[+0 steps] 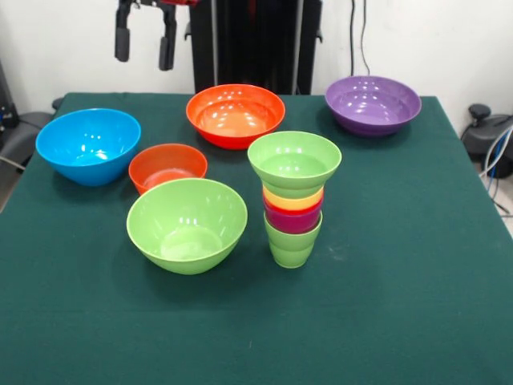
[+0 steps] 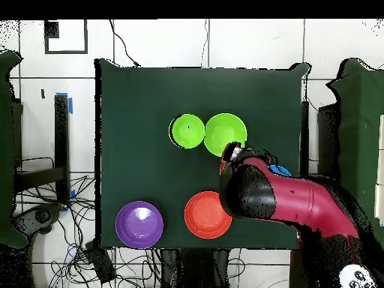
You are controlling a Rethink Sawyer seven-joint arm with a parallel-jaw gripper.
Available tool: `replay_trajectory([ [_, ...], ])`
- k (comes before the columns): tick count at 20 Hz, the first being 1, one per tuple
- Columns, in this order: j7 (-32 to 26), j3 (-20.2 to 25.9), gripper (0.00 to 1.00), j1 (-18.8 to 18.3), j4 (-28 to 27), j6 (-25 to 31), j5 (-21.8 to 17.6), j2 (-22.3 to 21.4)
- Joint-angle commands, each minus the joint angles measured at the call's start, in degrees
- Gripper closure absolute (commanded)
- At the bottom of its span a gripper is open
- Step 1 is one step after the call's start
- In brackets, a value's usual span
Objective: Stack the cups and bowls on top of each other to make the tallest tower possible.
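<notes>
Your table carries the bowls around the tower: big green bowl just beside it, small orange-red bowl past that, blue bowl farther out, orange bowl and purple bowl behind it. Tower stands upright, long axis vertical, top bowl mouth-up. Your gripper hangs well above, fingers apart, holding nothing.

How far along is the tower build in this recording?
Done: the tower stands, cups capped by a small green bowl. In hand: nothing; the gripper hangs open above the table. Left: blue, orange, purple, large green and small orange-red bowls sit unstacked.
</notes>
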Motion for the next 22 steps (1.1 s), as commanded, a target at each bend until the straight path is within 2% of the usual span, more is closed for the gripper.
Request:
replay_trajectory([
  [1, -4.72, 3.25, 0.00, -3.46, 1.13, -5.99, -9.35, 7.34],
  [6, -9.42, 7.87, 0.00, -10.91, 0.82, -7.65, -14.44, 9.77],
  [11, -9.06, 9.49, 0.00, -15.23, 0.91, -8.20, -18.50, 10.60],
  [18, -10.63, 12.43, 0.00, -26.68, -1.21, -6.45, -21.92, 11.68],
  [22, -8.40, 10.70, 0.00, -26.13, -3.46, -7.81, -25.24, 13.38],
])
